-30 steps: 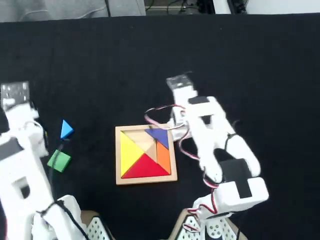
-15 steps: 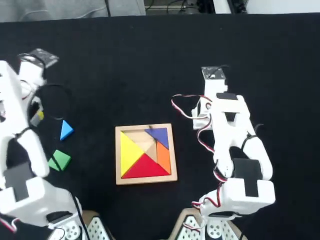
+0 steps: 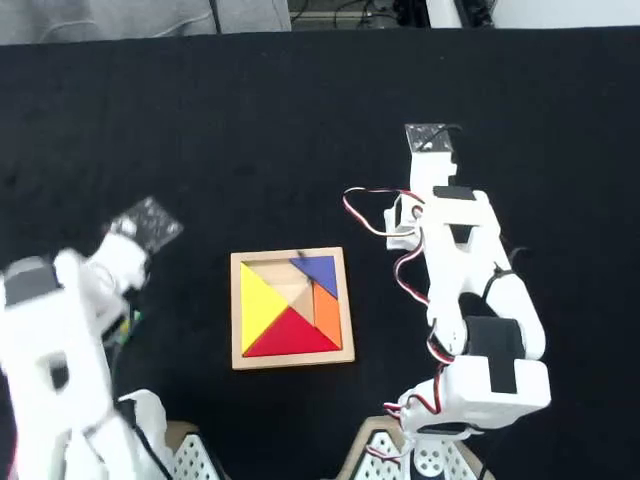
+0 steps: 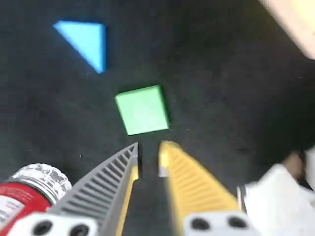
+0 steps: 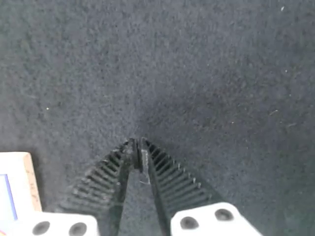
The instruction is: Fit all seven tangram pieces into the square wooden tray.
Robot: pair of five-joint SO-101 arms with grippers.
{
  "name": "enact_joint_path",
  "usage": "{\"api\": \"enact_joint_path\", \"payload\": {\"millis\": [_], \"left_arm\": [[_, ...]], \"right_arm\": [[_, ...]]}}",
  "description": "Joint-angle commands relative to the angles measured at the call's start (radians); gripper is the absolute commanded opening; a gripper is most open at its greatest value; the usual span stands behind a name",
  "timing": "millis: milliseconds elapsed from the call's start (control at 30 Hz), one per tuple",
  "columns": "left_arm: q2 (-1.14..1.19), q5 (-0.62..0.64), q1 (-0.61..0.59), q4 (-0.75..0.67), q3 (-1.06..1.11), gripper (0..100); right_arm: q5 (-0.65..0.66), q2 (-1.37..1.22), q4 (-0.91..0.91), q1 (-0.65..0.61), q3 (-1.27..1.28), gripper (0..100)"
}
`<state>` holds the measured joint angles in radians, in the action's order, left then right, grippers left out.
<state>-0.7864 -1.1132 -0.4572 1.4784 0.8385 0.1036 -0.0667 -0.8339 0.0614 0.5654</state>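
The square wooden tray (image 3: 238, 310) lies mid-table and holds yellow, red, orange and blue pieces around a patch of bare wood. A green square (image 4: 142, 109) and a light blue triangle (image 4: 86, 39) lie loose on the black cloth. My left gripper (image 4: 148, 146) hovers just short of the green square, its fingers a narrow gap apart with nothing between them. In the high view the left arm (image 3: 60, 330) stands left of the tray, covering those two pieces. My right gripper (image 5: 136, 145) is shut and empty over bare cloth, and the right arm (image 3: 455, 230) stands to the right of the tray.
A corner of the tray (image 4: 295, 19) shows in the left wrist view, and its edge (image 5: 17, 182) shows in the right wrist view. Black cloth covers the whole table. Red and white cables (image 3: 365, 205) loop off the right arm near the tray's far right corner.
The left arm swung from the far left edge down and inward, so it now covers the green and blue pieces. The right arm moved right, away from the tray, then held still.
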Motion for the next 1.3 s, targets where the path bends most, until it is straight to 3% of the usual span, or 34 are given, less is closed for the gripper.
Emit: {"api": "enact_joint_path", "payload": {"millis": [0,233,400,833,1000,1167,1267], "left_arm": [[-0.18,0.061,-0.058,-0.083,0.202,19],[0.035,0.218,-0.038,-0.141,0.14,21],[0.239,0.476,-0.125,-0.311,0.051,37],[0.586,0.232,-0.162,-0.485,-0.007,36],[0.612,0.222,-0.163,-0.614,-0.001,36],[0.669,0.222,-0.154,-0.623,-0.002,35],[0.735,0.221,-0.116,-0.623,-0.013,29]], "right_arm": [[0.005,0.002,0.014,0.005,-0.004,1.1],[0.008,0.002,0.012,-0.026,0.001,1.1],[0.008,0.002,0.012,-0.028,0.01,1.1],[0.009,0.004,0.014,-0.032,0.012,1.1],[0.009,0.004,0.015,-0.032,0.012,1.1],[0.009,0.004,0.015,-0.032,0.012,1.1],[0.009,0.004,0.015,-0.029,0.012,1.1]]}}
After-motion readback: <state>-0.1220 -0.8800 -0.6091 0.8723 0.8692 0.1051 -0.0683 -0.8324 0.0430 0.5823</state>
